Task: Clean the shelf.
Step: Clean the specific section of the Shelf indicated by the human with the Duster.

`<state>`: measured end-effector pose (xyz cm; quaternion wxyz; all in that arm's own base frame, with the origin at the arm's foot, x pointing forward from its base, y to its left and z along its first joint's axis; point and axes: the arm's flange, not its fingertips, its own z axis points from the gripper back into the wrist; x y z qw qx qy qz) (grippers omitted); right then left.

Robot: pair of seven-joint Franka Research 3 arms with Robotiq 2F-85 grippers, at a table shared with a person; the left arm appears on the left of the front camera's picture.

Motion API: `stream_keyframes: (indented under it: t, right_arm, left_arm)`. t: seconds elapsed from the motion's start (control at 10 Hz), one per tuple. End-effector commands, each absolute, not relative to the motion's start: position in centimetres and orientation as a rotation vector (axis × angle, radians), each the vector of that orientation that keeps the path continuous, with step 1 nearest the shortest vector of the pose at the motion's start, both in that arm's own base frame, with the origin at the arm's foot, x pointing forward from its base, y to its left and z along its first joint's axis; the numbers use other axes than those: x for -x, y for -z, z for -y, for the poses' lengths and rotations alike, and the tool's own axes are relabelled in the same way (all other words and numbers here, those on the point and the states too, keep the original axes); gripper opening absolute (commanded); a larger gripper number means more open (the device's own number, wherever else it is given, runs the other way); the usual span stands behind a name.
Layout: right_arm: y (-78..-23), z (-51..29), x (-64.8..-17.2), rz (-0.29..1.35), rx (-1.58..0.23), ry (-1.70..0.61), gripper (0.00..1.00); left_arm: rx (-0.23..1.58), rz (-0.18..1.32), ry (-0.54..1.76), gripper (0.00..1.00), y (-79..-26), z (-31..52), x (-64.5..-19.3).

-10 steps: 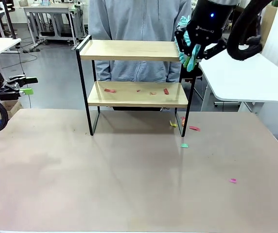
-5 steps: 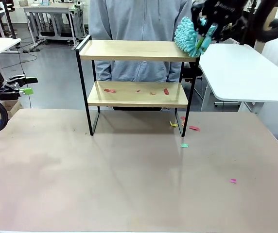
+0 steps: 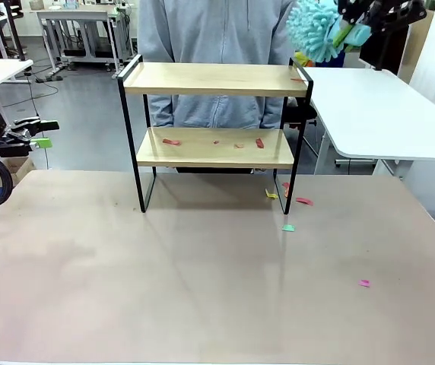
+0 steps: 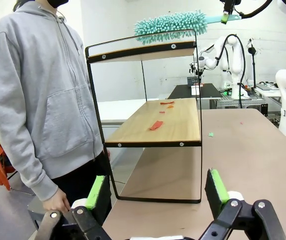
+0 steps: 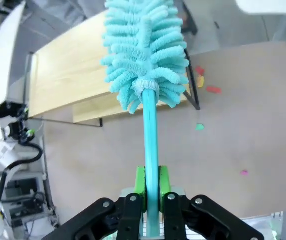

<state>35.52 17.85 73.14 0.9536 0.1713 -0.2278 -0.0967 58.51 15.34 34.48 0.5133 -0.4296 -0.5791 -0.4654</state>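
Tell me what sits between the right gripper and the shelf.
The teal duster: in the right wrist view, the right gripper clamps its handle and the fluffy head reaches toward the shelf.

Teal duster (image 3: 314, 29) lifted from shelf's (image 3: 210, 78) right end to above it, red scrap (image 3: 299, 78) uncovered there

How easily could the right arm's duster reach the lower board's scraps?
Probably yes: the right gripper holds the duster above the shelf, and the lower board is open at the front, though the top board blocks coming straight down.
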Motion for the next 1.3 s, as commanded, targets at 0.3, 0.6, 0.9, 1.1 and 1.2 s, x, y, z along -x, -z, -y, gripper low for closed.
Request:
stream_keyframes:
  t: [0.3,0.6,0.9,1.1,1.2]
  right_arm:
    - [-73.8,-15.6,-32.1,0.384,-0.514,-0.238,0.13]
    - [-72.7,-16.8,-30.6,0.258,-0.476,-0.597,0.13]
    - [-68.7,-19.1,-28.4,0.131,-0.250,-0.885,0.13]
    - [-64.7,-18.4,-27.8,0.055,-0.144,-0.953,0.13]
    - [-62.5,-17.5,-27.7,0.022,-0.143,-0.976,0.13]
  left_arm:
    - [1.023,1.400,1.126,1.00,-34.8,-15.2,-58.4]
    - [1.023,1.400,1.126,1.00,-34.8,-15.2,-58.4]
    - [1.023,1.400,1.126,1.00,-34.8,-15.2,-58.4]
    - [1.023,1.400,1.126,1.00,-34.8,-15.2,-58.4]
    - [1.023,1.400,1.126,1.00,-34.8,-15.2,-58.4]
